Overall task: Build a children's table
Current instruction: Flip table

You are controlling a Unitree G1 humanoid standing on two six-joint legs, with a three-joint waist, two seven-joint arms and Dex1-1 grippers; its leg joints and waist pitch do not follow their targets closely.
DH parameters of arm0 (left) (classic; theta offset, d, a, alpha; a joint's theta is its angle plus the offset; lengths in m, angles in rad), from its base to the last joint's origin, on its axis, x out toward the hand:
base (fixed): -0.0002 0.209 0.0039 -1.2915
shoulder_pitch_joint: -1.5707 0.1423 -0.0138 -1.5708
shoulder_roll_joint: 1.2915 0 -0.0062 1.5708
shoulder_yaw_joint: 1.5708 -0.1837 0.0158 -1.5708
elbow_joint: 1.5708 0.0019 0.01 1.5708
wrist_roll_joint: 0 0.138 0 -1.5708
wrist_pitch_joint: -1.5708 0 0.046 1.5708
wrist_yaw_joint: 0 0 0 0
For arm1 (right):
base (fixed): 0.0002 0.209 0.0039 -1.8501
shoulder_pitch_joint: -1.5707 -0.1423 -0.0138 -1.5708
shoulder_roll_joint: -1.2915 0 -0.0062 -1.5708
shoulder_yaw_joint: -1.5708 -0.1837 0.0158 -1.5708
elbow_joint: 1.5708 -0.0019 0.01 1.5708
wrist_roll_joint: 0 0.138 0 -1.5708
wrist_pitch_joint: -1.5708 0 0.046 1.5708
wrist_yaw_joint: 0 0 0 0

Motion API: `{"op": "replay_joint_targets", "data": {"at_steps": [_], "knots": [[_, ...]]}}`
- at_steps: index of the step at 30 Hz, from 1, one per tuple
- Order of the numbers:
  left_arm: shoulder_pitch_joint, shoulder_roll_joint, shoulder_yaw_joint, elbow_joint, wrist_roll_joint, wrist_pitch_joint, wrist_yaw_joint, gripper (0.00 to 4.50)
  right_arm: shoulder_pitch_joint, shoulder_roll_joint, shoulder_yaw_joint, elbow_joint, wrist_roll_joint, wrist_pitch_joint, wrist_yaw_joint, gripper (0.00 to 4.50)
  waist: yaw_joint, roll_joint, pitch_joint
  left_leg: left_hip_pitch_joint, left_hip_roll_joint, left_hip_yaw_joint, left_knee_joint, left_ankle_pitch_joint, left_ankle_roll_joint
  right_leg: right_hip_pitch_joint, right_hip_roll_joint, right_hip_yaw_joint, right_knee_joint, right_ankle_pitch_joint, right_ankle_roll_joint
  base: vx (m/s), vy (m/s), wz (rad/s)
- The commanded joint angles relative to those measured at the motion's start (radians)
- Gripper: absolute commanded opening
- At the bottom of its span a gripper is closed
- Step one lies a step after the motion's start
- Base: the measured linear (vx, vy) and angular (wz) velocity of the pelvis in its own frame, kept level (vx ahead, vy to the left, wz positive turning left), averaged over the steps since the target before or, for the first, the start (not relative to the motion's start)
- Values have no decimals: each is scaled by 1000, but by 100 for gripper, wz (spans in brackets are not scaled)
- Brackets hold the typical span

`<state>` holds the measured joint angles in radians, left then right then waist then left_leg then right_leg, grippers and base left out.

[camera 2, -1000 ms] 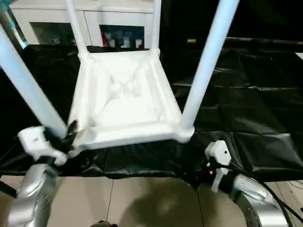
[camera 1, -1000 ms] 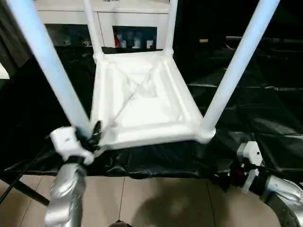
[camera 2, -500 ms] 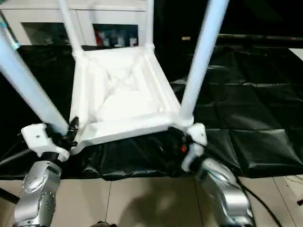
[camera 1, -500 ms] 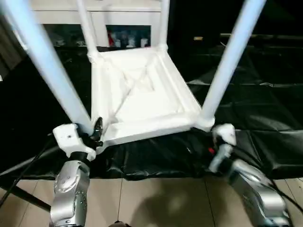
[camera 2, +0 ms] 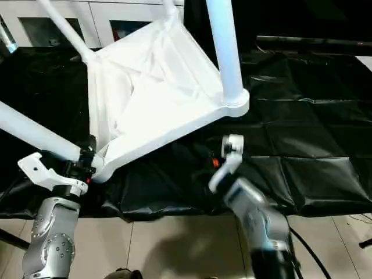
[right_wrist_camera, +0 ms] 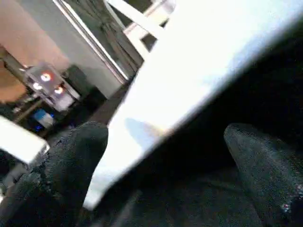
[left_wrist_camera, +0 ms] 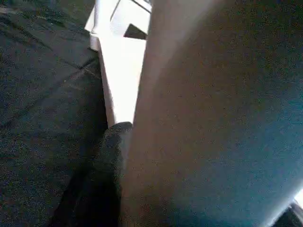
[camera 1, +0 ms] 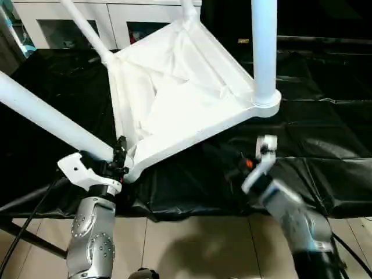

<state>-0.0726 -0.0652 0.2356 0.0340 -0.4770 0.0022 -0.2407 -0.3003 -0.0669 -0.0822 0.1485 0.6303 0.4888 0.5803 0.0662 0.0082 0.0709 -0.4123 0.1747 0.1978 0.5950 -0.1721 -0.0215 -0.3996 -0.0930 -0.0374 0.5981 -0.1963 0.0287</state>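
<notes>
The children's table [camera 1: 186,75] lies upside down on the black sheet, tilted, with its near right corner [camera 1: 266,99] lifted off the sheet. Its white legs point up and outward. My left gripper [camera 1: 119,160] is shut on the near left leg [camera 1: 52,119] just above its corner socket. In the left wrist view that leg [left_wrist_camera: 213,118] is pressed against a black finger [left_wrist_camera: 106,161]. My right gripper [camera 1: 247,165] sits low under the raised corner, below the near right leg [camera 1: 264,46]. It is open, and the table's white edge [right_wrist_camera: 189,71] runs just beyond its fingertips [right_wrist_camera: 71,165].
A crinkled black sheet [camera 1: 325,133] covers the work surface, ending at a front edge above beige floor tiles [camera 1: 192,250]. A white glass-door cabinet [camera 1: 75,23] stands at the back. A dark cable and stand leg [camera 1: 23,226] cross the floor at the left.
The table has tipped, its near right corner rising while the left corner stays low. My right arm has swung in from the right to under that corner. The left grip has held.
</notes>
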Motion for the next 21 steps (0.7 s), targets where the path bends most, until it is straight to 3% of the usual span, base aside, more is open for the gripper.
{"op": "replay_joint_targets", "data": {"at_steps": [1,5,11,15,21], "knots": [[-33,-24,-25,-59,-85,-1,-33,222,-39,12,-29,85,13,-6,15,450,-2,-3,-64,37,56,-20,-74,-160,38,33,-43,31,-54,-54,-219,0,0,0],[-40,-27,-27,-58,-82,9,-38,222,-128,41,-64,222,22,-20,22,450,0,-2,-64,36,54,-20,-73,-155,30,35,-44,31,-52,-44,-225,0,0,0],[-43,-28,-33,-61,-72,15,-46,222,-233,84,-121,366,71,-45,6,450,-4,-1,-67,33,54,-20,-70,-122,54,38,-46,28,-42,10,-252,0,0,0],[-38,-29,-46,-69,-60,26,-49,222,-334,116,-190,503,107,-65,31,450,-1,-3,-64,34,55,-17,-68,-117,71,35,-47,28,-41,8,-268,0,0,0],[-30,-27,-70,-74,-36,25,-57,222,-422,131,-252,611,149,-85,24,450,-3,-4,-63,35,57,-17,-69,-113,64,36,-45,27,-38,2,-267,0,0,0]]}}
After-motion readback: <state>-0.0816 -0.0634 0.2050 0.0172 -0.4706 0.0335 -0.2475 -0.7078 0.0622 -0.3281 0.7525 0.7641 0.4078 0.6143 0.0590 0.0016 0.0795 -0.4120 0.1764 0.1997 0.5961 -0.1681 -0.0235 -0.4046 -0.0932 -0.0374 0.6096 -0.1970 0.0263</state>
